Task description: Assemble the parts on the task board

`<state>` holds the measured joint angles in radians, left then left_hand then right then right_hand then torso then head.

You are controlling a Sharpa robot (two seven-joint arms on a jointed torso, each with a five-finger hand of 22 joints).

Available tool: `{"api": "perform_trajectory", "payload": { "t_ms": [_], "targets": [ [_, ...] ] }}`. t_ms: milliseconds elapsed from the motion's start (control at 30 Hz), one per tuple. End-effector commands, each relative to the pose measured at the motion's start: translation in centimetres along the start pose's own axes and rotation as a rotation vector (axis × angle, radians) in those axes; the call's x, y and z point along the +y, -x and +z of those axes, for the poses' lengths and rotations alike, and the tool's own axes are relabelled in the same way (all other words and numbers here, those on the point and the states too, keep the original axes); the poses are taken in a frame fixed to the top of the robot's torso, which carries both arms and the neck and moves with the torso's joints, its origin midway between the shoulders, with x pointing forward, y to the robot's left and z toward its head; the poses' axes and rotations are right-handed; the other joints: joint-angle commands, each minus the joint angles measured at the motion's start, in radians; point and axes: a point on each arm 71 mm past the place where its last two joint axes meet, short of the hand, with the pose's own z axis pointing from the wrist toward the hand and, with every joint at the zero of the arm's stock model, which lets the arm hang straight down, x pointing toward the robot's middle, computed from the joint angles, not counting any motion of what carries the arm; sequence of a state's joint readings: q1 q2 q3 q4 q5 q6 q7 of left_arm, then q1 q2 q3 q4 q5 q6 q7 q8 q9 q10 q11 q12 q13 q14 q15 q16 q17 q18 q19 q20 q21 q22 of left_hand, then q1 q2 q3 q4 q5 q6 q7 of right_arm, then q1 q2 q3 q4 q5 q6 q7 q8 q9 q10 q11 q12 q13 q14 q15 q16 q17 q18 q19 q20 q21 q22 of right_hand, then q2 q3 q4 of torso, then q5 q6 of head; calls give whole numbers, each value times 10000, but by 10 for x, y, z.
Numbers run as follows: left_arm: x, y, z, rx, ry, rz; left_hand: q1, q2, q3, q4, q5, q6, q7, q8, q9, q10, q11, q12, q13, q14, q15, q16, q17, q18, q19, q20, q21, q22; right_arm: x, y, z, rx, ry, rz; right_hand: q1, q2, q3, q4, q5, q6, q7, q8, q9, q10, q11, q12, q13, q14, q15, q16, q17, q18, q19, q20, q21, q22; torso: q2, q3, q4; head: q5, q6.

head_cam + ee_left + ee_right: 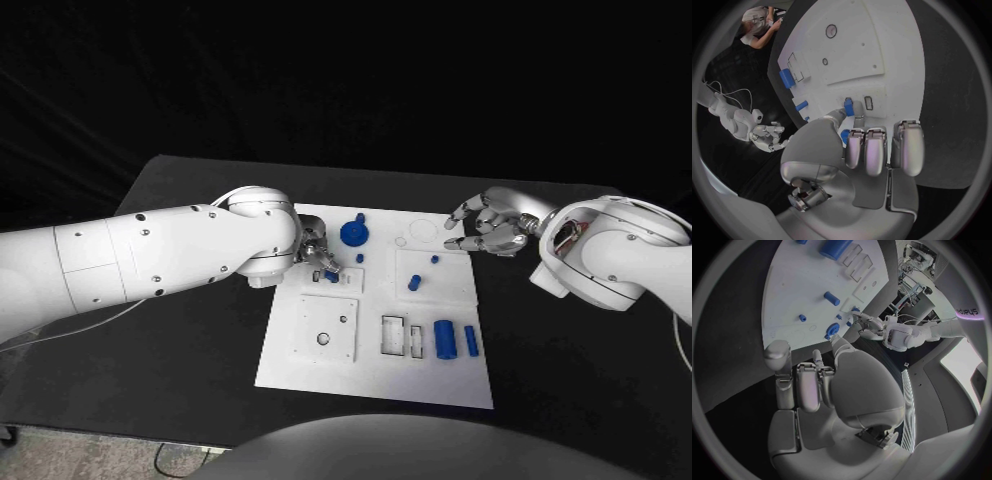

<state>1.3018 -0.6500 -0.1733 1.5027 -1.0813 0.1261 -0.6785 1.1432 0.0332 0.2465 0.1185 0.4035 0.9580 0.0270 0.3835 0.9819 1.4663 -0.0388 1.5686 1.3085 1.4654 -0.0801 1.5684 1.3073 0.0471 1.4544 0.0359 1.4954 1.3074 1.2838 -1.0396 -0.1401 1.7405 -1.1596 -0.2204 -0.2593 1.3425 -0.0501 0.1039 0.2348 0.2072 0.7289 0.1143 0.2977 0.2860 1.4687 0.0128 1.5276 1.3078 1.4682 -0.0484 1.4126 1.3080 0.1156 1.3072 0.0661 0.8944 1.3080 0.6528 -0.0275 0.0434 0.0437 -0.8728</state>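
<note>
On the task board (378,375), the left robot hand (320,258) pinches a small blue part (332,277) at its left side; the right robot hand (488,232) hovers empty, fingers curled apart, at the far-right corner. Two blue cylinders (454,340) lie loose, so assembly appears unfinished.

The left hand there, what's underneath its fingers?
Under the left hand lies the white task board. A small blue part sits at its fingertips, apparently touched or pinched. The arm and fingers cover whatever else lies beneath.

Upright blue pegs (414,283) crowd the task board (375,385) between both hands.
</note>
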Motion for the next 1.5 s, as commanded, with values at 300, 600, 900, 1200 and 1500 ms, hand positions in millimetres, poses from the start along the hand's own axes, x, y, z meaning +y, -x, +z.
{"api": "perform_trajectory", "payload": {
  "t_ms": [300, 600, 900, 1200, 1500],
  "targets": [
    [2, -3, 2, 92, 18, 43, -947, -45, -109, 628, -2063, 41, 247, -816, -305, 1045, 220, 22, 2623, 1054, 176, 24, 2634, -43, -224, 124, -199, 1128, -1, -2, 1, 198, -78, -46, 21, 88, 9, -68, 67, -34, -1, 35, -27, 375, 79, -92, 2145, 363, 65, -71, 1125, 156, -88, 25, -106, 427, 15, -3, -4, -8, 2],
    [2, -4, 2, 198, 23, -4, -1176, -94, -380, 866, -2475, 198, 304, -1111, -477, 1045, 283, 22, 2623, 1054, 232, 24, 2634, -43, -215, 188, -211, 1154, -2, -3, 1, 266, -120, -60, 72, 106, 25, -111, 131, -35, 6, 43, -50, 355, 83, -111, 2128, 360, 69, -88, 1111, 158, -93, 28, -150, 417, 16, 2, -2, -17, 2],
    [2, -4, 3, 200, 5, -25, -1414, -158, -752, 1109, -3181, 334, 327, -1324, -529, 1045, 305, 22, 2623, 1054, 260, 24, 2634, -49, -179, 228, -203, 1208, -2, -4, 1, 334, -148, -32, 89, 116, 33, -126, 168, -33, 8, 47, -59, 339, 84, -126, 2115, 360, 71, -94, 1106, 160, -95, 29, -171, 413, 14, -2, -2, -12, 2],
    [-1, -4, 2, 52, -120, -221, -1516, -114, -1099, 1282, -3391, 743, 208, -1157, -267, 1045, 222, 22, 2623, 1054, 201, 24, 2634, -86, -28, 195, -114, 1375, -3, -4, 1, 379, -195, -36, 111, 131, 44, -145, 210, -28, 9, 53, -70, 330, 85, -135, 2106, 359, 71, -101, 1099, 163, -98, 30, -199, 406, 17, -5, 3, -14, 2],
    [-3, -4, 2, -41, -188, -297, -1318, -62, -1225, 1206, -3276, 909, 89, -848, 147, 1045, 114, 22, 2623, 1054, 107, 24, 2634, -101, 37, 108, -84, 1448, -4, -4, 1, 405, -217, -43, 111, 131, 44, -145, 210, -28, 9, 53, -70, 330, 85, -135, 2106, 359, 71, -101, 1099, 163, -98, 30, -199, 406, 15, -1, -6, -25, 2]
  ]
}}
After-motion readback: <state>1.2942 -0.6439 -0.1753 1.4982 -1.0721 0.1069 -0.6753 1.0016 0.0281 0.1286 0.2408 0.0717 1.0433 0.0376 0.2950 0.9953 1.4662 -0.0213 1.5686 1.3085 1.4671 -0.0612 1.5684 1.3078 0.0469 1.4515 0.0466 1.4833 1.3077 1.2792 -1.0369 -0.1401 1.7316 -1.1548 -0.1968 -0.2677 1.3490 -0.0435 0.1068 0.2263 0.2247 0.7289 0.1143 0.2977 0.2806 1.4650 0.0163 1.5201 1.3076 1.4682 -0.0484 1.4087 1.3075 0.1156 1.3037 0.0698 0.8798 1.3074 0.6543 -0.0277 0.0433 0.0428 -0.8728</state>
